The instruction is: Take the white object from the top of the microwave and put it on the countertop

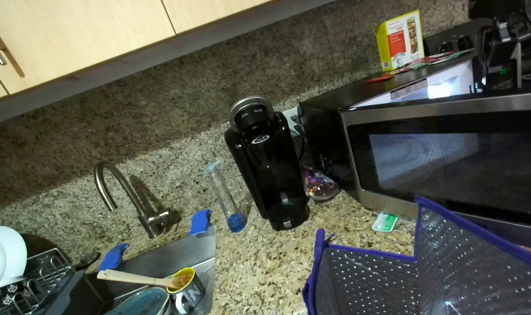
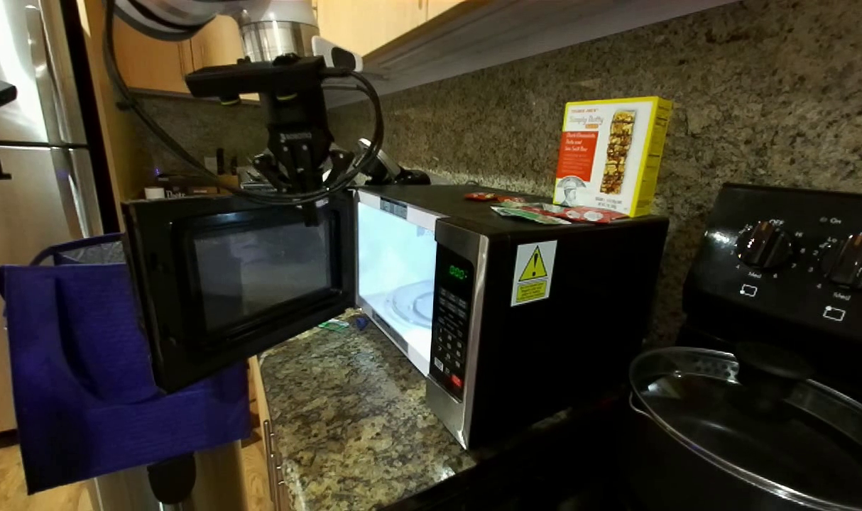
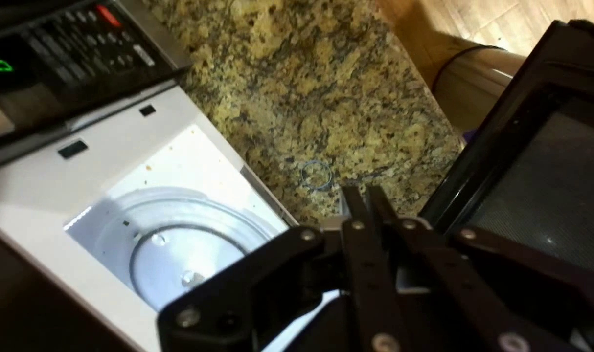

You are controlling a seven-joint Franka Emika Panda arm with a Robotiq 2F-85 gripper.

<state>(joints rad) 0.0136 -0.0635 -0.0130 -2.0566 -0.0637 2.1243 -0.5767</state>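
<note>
The microwave (image 2: 587,305) shows in both exterior views (image 1: 329,140), its door (image 2: 260,273) swung open and its inside lit. On its top stand a white-and-yellow bar box (image 2: 601,160) and several red, green and white packets (image 2: 537,211). I cannot single out a plain white object there. The granite countertop (image 2: 360,415) also shows in the wrist view (image 3: 302,83). My gripper (image 2: 309,195) points down near the open door and the cavity's front. In the wrist view its fingertips (image 3: 368,193) are nearly together, with nothing clearly seen between them.
The open door juts out over the counter's front edge. A purple bag (image 2: 118,369) is beyond it. A blue ring (image 3: 316,175) lies on the countertop. A coffee maker (image 1: 270,170), bottle (image 1: 224,197) and sink (image 1: 173,258) are beside the microwave. A lidded pot (image 2: 765,426) sits on the stove.
</note>
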